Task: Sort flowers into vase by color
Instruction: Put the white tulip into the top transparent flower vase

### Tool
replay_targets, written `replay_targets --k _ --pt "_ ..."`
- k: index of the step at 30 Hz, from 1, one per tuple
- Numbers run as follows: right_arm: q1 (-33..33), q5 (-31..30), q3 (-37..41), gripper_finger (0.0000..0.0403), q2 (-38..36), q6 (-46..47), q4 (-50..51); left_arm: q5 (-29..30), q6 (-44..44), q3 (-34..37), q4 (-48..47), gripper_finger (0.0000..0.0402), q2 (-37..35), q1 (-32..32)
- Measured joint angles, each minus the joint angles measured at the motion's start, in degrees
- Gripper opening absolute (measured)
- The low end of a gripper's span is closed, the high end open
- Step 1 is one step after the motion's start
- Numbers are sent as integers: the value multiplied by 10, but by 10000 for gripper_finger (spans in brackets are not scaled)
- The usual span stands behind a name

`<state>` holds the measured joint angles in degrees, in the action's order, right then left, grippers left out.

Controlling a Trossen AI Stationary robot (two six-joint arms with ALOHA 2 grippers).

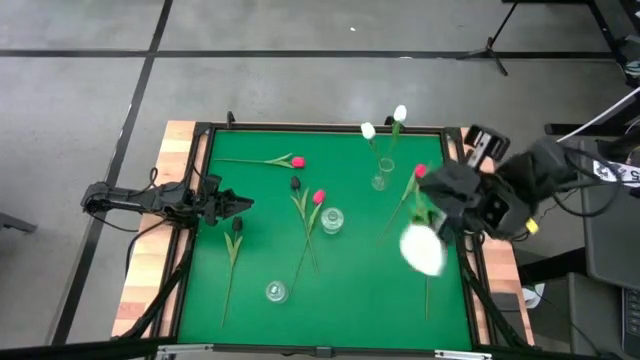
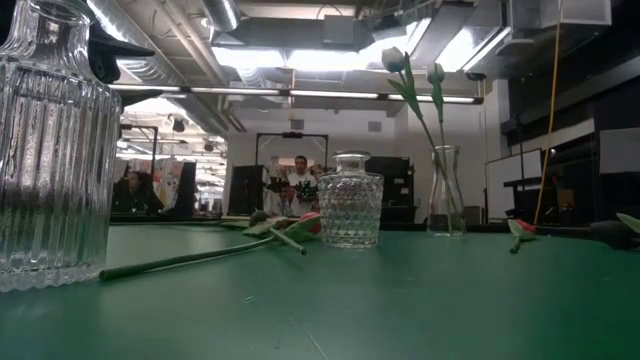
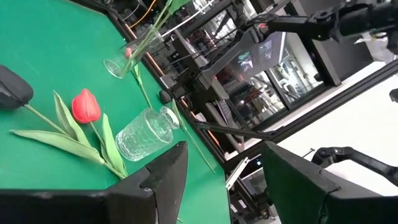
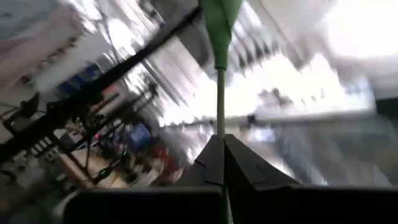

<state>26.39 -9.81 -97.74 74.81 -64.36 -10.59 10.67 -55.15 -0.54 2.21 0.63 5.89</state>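
Flowers lie scattered over the green mat (image 1: 340,290). Two white tulips (image 1: 384,122) already stand in the far vase (image 1: 380,180); a pink one (image 1: 297,161) lies far left, another pink (image 1: 318,197) and a dark one (image 1: 295,184) lie mid-mat beside the middle vase (image 1: 332,220), and a second dark one (image 1: 237,225) lies near the left edge. A third vase (image 1: 275,291) stands empty at the near side.

The right gripper (image 4: 222,149) is raised over the mat's right side, its fingers pinched tight on the green stem of a white tulip (image 1: 422,250), whose head looms large and blurred in the high view, close to the camera. Another pink flower (image 1: 420,172) shows just beside that arm; whether it lies on the mat I cannot quite make out. The left gripper (image 1: 238,206) waits at the left edge, fingers spread with nothing between them.

The held white flower most likely belongs with the two whites, so the risks sit there. The stem is long and thin and held at a single point, so it can swing or pivot in the pinch and miss the narrow mouth. The far vase is slim and already crowded; a sideways nudge from stem or fingers could tip it or drag out the whites. Letting go too high would leave the flower leaning out over the rim.
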Motion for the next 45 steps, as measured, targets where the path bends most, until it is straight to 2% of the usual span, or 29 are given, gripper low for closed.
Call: replay_targets --k 2,7,10,15,18,23,30,36,40,45 --pt "-37 53 0 0 -3 -19 3 -1 -2 0 0 200 0 0" --pt "-123 53 0 0 -15 8 8 -1 -2 0 0 200 0 0" --pt "-170 51 1 0 -29 60 62 -2 1 0 0 200 0 0" --pt "-210 33 90 0 -114 114 52 -15 13 0 -2 200 0 0" --pt "-207 -18 184 0 -187 117 -15 -19 12 0 -3 200 0 0" --pt "-208 -45 369 0 -303 146 -149 -17 6 0 -3 200 0 0" --pt "-208 -115 600 0 -378 174 -330 12 -14 0 2 200 0 0" --pt "-208 -131 782 0 -375 195 -590 26 -18 0 2 200 0 0" --pt "-208 -88 878 0 -316 198 -793 27 -19 0 3 200 0 0" --pt "-239 -70 886 0 -280 247 -796 38 -18 0 7 200 11 0"
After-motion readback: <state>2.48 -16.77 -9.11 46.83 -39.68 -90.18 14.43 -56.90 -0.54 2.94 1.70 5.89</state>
